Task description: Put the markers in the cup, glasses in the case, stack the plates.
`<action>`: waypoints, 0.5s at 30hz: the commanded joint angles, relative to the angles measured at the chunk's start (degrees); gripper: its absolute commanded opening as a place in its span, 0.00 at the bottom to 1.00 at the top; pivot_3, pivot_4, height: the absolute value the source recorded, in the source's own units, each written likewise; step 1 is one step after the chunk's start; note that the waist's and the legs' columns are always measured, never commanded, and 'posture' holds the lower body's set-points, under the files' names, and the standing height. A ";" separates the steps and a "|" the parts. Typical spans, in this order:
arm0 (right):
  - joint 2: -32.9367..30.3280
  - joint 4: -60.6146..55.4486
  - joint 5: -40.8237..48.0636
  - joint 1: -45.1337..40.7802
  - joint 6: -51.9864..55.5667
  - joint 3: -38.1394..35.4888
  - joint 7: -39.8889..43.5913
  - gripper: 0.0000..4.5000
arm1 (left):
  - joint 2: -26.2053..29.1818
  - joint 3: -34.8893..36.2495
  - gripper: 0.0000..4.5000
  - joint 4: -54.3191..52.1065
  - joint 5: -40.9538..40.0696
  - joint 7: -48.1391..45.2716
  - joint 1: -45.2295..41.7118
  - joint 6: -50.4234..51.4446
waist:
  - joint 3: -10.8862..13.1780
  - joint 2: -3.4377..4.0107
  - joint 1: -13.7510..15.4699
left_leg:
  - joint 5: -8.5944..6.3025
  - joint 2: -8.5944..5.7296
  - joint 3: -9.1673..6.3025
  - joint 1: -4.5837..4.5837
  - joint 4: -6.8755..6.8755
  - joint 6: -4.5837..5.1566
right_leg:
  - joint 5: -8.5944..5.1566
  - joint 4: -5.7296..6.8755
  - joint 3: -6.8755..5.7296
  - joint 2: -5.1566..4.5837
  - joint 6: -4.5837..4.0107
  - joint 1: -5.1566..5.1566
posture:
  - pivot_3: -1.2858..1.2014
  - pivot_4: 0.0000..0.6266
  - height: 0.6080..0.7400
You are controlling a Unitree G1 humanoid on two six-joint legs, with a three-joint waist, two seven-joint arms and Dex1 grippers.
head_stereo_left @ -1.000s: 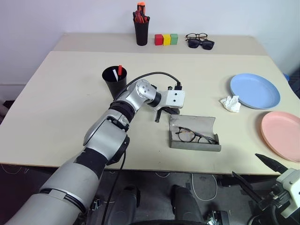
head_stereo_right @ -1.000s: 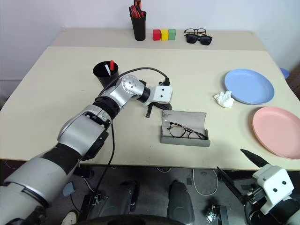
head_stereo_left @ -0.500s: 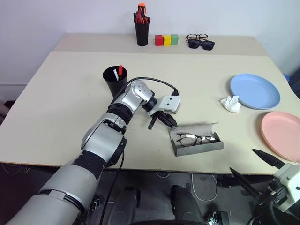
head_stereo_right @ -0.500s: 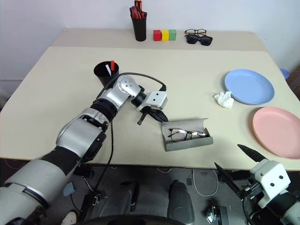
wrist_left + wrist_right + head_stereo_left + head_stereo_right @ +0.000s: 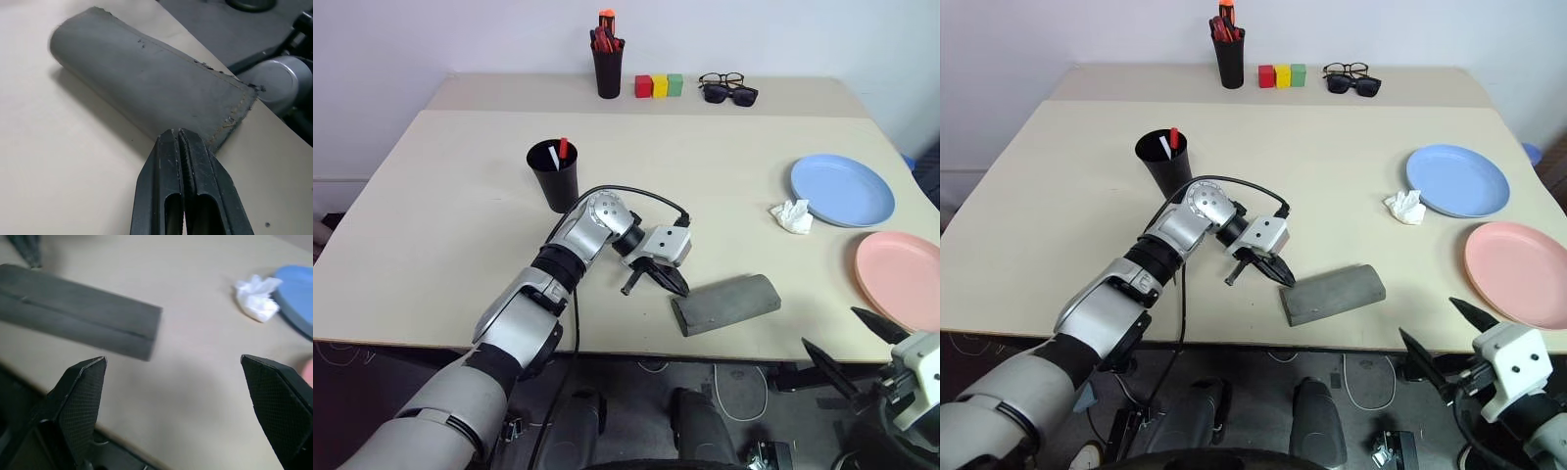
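The grey case [image 5: 725,304] lies closed near the table's front edge, so the glasses are hidden. My left gripper [image 5: 674,284] is shut and empty, its tips just off the case's left end; the left wrist view shows the shut fingers [image 5: 166,186] a little short of the case [image 5: 146,83]. The black cup [image 5: 553,174] stands upright behind my left arm with a white marker [image 5: 554,155] and a red marker [image 5: 564,147] in it. The light blue plate [image 5: 842,190] and the pink plate [image 5: 901,279] lie side by side at the right. My right gripper [image 5: 1430,321] hangs open above the front edge.
A crumpled white tissue [image 5: 794,216] lies left of the blue plate. At the back stand a slim black pen cup [image 5: 607,61] with red-orange pens, three coloured blocks [image 5: 660,84], a pair of clear eyeglasses [image 5: 722,78] and black sunglasses [image 5: 732,93].
The case lid has swung down and shut over the glasses. My left gripper has drawn back towards the front, staying shut. The right gripper has edged slightly forward.
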 commanded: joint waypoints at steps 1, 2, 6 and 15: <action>0.14 0.40 0.99 -1.30 0.71 -3.16 -3.17 1.00 | 0.70 5.00 0.01 -5.70 -4.73 2.45 -1.39 4.90 | -0.01 0.02 -0.02 | 0.00 0.00 0.00 0.01 0.00 0.00 | 0.00 0.00 0.00 -0.01 0.00 0.01 | 0.52 0.24 0.99; 0.02 0.75 1.06 -1.83 1.26 -3.44 -3.89 1.00 | 1.10 5.81 0.01 -7.73 -5.75 2.51 -1.05 6.77 | -0.01 0.02 -0.08 | 0.00 0.00 0.00 0.00 -0.02 0.00 | 0.00 -0.01 0.00 -0.01 0.01 0.00 | 0.52 0.24 0.99; -2.90 4.89 -1.33 -4.97 3.20 -3.56 -5.67 1.00 | 3.33 7.99 0.13 -19.04 -11.31 1.89 1.43 19.57 | -0.02 0.04 -0.14 | 0.00 0.00 0.01 0.02 -0.07 0.00 | 0.02 -0.01 0.02 0.00 0.02 -0.02 | 0.52 0.24 0.99; -10.53 22.27 -5.99 -16.05 4.76 0.96 -5.46 1.00 | 7.48 6.19 1.00 -33.52 -15.18 2.19 6.43 28.64 | -0.05 0.10 -0.18 | 0.01 0.00 0.01 0.10 -0.02 0.00 | 0.15 0.06 0.05 0.03 -0.25 0.04 | 0.52 0.24 0.99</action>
